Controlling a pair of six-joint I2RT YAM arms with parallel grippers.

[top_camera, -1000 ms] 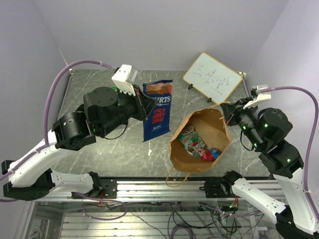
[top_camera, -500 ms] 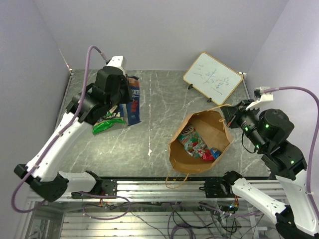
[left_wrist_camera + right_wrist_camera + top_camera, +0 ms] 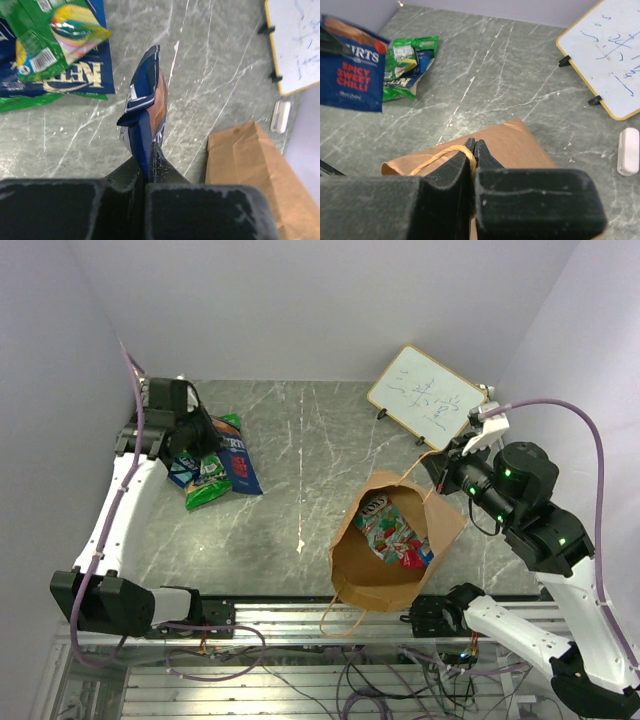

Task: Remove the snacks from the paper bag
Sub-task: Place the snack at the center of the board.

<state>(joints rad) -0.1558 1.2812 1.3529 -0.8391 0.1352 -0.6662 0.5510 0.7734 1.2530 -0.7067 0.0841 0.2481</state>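
Note:
The brown paper bag [image 3: 352,562] lies on the table right of centre, mouth up, with several snacks [image 3: 395,535] inside. My right gripper [image 3: 437,468] is shut on its twisted handle [image 3: 442,153] at the bag's far rim [image 3: 517,142]. My left gripper [image 3: 210,445] is at the far left, shut on the top edge of a dark blue snack packet [image 3: 241,464], which hangs just over the table [image 3: 148,107]. Beside it a green packet [image 3: 206,492] lies on another blue packet [image 3: 75,86].
A white writing board [image 3: 428,395] leans at the back right, with a white eraser [image 3: 627,150] on the table in front of it. Walls close in the table on the left, back and right. The arms' mounting rail [image 3: 300,620] runs along the near edge.
My left arm has swung from the table's middle to the far left, carrying the blue packet down beside the green one. The right gripper has pulled the bag's handle, shifting the bag slightly.

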